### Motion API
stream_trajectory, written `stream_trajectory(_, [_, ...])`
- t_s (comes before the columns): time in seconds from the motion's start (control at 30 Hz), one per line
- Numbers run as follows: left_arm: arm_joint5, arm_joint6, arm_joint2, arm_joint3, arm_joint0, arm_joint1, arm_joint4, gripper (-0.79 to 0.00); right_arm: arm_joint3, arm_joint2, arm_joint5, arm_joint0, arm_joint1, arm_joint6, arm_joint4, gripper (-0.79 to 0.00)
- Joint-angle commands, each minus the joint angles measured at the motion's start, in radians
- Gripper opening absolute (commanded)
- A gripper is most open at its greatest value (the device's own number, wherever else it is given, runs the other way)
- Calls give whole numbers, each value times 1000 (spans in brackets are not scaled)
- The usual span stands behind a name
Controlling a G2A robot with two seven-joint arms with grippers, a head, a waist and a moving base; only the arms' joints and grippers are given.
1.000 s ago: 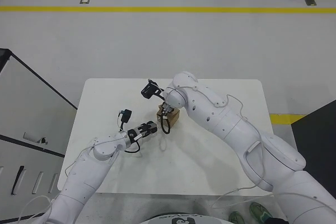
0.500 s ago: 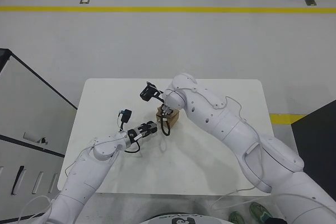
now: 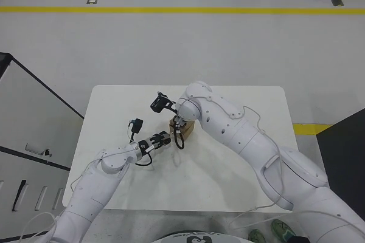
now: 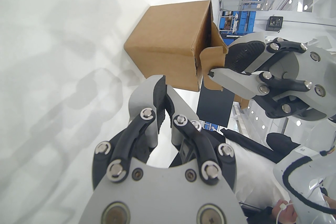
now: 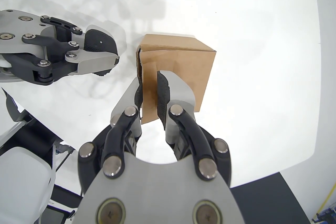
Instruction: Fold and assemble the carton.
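A small brown carton stands on the white table near its middle. One side is open, with a loose flap sticking out. My right gripper comes down from above and is shut on that flap, beside the carton body. My left gripper lies low on the table, shut and empty, its tip just short of the carton's lower corner. From above, the left gripper sits just left of the carton, and the right gripper is at its left edge.
A dark cabinet stands off the table's left side, and a dark block off its right. Bare table surface lies in front of and to the right of the carton.
The right wrist has turned and shifted slightly to the left while holding the flap. The left arm has stayed put.
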Motion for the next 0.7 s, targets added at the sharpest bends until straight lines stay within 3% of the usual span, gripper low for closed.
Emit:
stream_trajectory(0.0, [0,0,0,0,0,0,0,-785,6,0,-2,1,-2,-2,0,-745])
stream_trajectory(0.17, [0,0,0,0,0,0,0,-785,18,1,-11,3,-8,-2,0,-742])
stream_trajectory(0.4, [0,0,0,0,0,0,0,-785,31,6,-21,6,-15,-4,4,-671])
stream_trajectory(0.5, [0,0,0,0,0,0,0,-785,40,7,-23,6,-18,-4,6,-733])
stream_trajectory(0.67, [0,0,0,0,0,0,0,-785,56,7,-31,8,-25,-5,8,-767])
